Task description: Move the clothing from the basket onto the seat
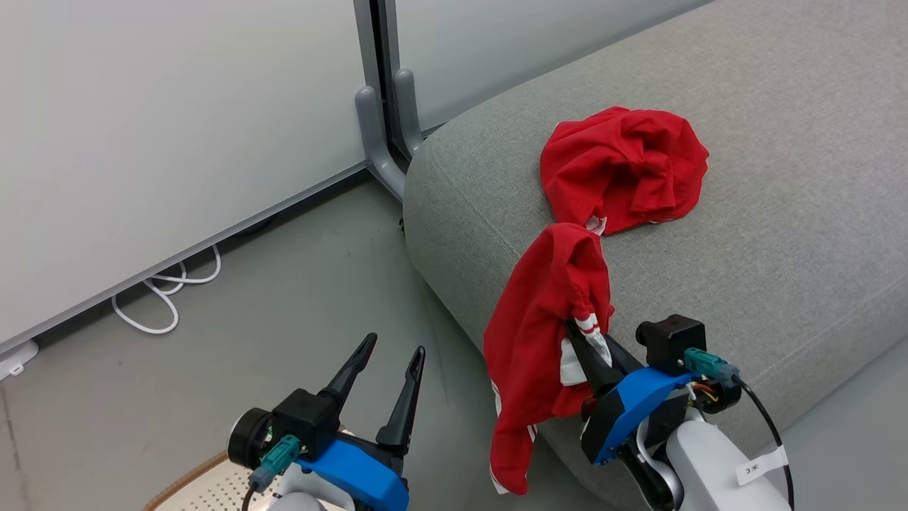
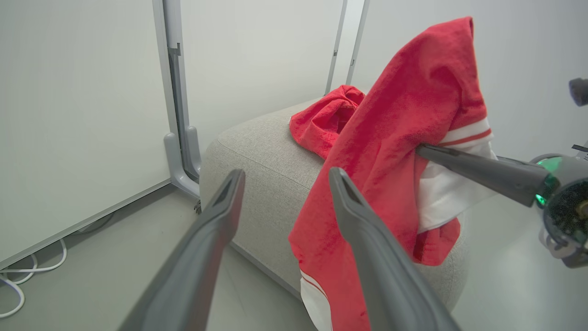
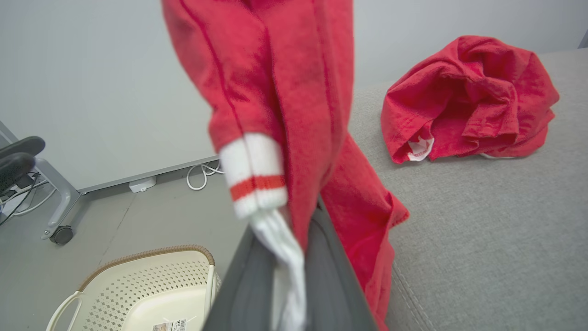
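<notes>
Head view: the right gripper (image 1: 576, 335) is pinching the hanging garment (image 1: 535, 333) at its white-striped cuff, with its jaws nearly closed on the fabric.
Hanging garment: it is drooping in front of the rounded front edge of the seat (image 1: 780, 213), with its lower end trailing down towards the floor (image 1: 298, 284). Its upper part is raised above the cushion.
Right wrist view: white cuff fabric is bunching between the two dark fingers, and the red body is spreading away beyond them.
Second garment (image 1: 624, 167): it is lying crumpled on top of the seat, just beyond the held one.
Left gripper (image 1: 395, 344): it is hovering over the floor beside the seat's corner, fingers spread wide and gripping nothing, apart from the hanging garment.
Basket (image 1: 206, 482): it is standing on the floor near the seat's front, its brown rim peeking out under the left arm.
Cable (image 1: 167, 291): it is lying looped at the foot of the pale partition panel (image 1: 142, 142).
</notes>
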